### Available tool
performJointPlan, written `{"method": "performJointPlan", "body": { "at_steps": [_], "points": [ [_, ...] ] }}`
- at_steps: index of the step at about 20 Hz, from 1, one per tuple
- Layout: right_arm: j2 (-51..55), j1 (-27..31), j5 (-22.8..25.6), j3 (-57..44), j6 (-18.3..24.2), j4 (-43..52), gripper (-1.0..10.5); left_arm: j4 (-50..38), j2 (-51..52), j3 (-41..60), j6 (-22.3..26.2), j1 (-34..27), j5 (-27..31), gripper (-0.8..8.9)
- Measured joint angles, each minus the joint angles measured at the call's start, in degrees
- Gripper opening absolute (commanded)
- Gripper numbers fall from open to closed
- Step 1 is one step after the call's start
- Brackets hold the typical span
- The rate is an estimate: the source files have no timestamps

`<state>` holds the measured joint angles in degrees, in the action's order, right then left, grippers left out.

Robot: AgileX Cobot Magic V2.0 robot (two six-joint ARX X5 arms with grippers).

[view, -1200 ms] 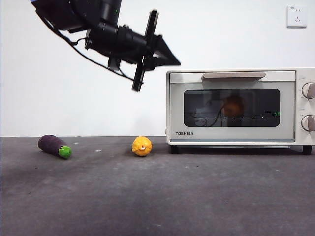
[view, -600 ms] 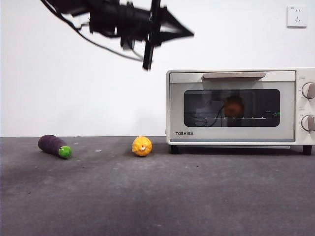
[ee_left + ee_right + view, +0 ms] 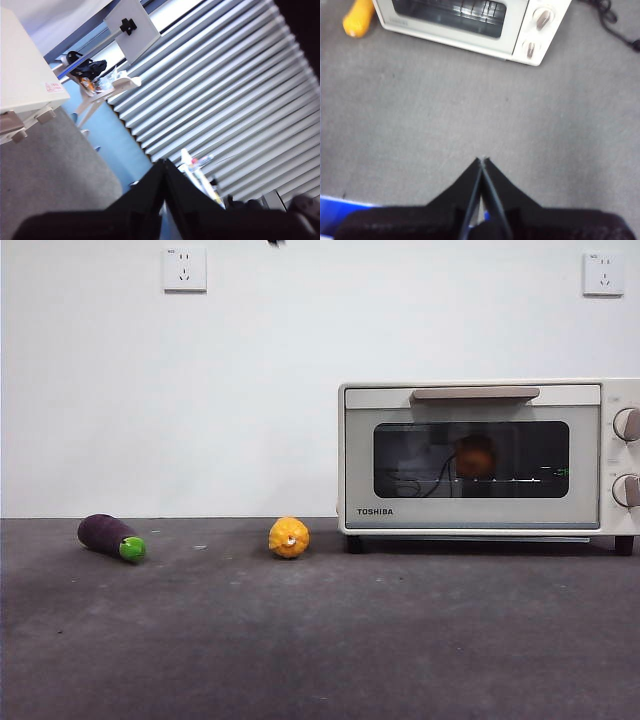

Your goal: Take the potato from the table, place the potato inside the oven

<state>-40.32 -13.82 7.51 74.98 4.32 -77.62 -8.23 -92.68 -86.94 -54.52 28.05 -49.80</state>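
Observation:
The potato (image 3: 475,454) shows as an orange-brown lump on the wire rack behind the dark glass of the oven (image 3: 480,400). The oven door is closed. In the right wrist view the oven (image 3: 517,30) lies far ahead across the table (image 3: 445,110), and my right gripper (image 3: 482,160) is shut and holds nothing. My left gripper (image 3: 164,163) is shut, holds nothing and is raised high, tilted up toward window blinds, with a corner of the oven (image 3: 22,75) beside it. In the front view only a black tip (image 3: 275,242) of an arm shows at the top edge.
A bright yellow-orange, long squash-like thing lies on the table just left of the oven. A purple eggplant (image 3: 110,536) lies at the far left. A black cable (image 3: 612,20) runs behind the oven.
The dark arm that hung at upper left of the oven has lifted up and out of the front view. Only a small black tip stays at the top edge.

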Motion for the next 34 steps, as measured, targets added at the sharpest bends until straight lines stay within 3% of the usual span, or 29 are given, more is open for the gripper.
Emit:
{"method": "performJointPlan", "body": {
  "at_steps": [6,13,23,34],
  "points": [
    [-4.63,-0.28,0.04,0.0,0.0,0.0,0.0,15.26,9.86,0.0,11.54,0.24,3.17,-0.05],
    [-6.6,-0.74,0.22,0.0,0.0,0.0,0.0,36.76,20.57,0.0,22.93,0.26,12.52,-0.05],
    [-4.59,-0.74,0.22,0.0,0.0,0.0,0.0,51.3,31.98,0.02,25.44,0.26,15.5,-0.04],
    [-4.26,-0.74,0.22,0.0,0.0,0.0,0.0,51.58,33.42,0.0,25.57,0.26,15.52,-0.04]
  ]
}}
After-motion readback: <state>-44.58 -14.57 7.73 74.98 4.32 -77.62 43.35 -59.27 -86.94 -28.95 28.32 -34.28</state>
